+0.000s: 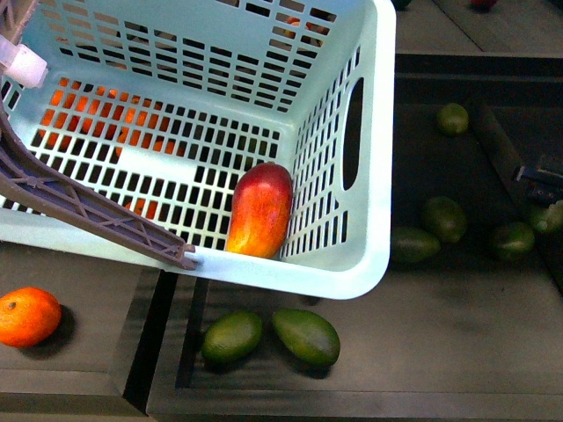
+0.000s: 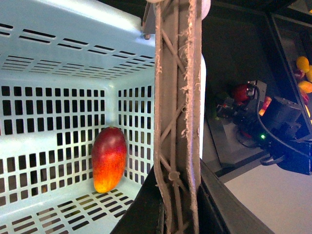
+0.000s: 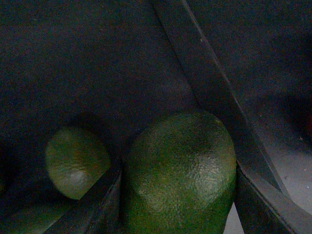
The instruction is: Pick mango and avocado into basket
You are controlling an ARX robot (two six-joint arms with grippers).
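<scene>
The light teal basket [image 1: 378, 132] fills the upper left of the front view, lifted over the dark bins. The red-to-yellow mango [image 1: 260, 211] lies inside it against the right wall, and also shows in the left wrist view as the mango [image 2: 109, 158]. My left gripper [image 2: 178, 195] is shut on the basket's brown-grey swing handle [image 2: 178, 122]. At the far right, my right gripper [image 3: 178, 195] is shut on the dull green avocado [image 3: 180, 170]. That avocado [image 1: 545, 216] barely shows at the front view's right edge, low in the bin.
Loose avocados lie in the dark bin: two in front of the basket [image 1: 233, 336] [image 1: 306, 336], others to its right [image 1: 444, 218] [image 1: 513, 239] [image 1: 453, 118]. A tangerine [image 1: 28, 316] sits in the left compartment. Another avocado [image 3: 75, 161] lies beside the held one, next to a raised bin divider [image 3: 209, 83].
</scene>
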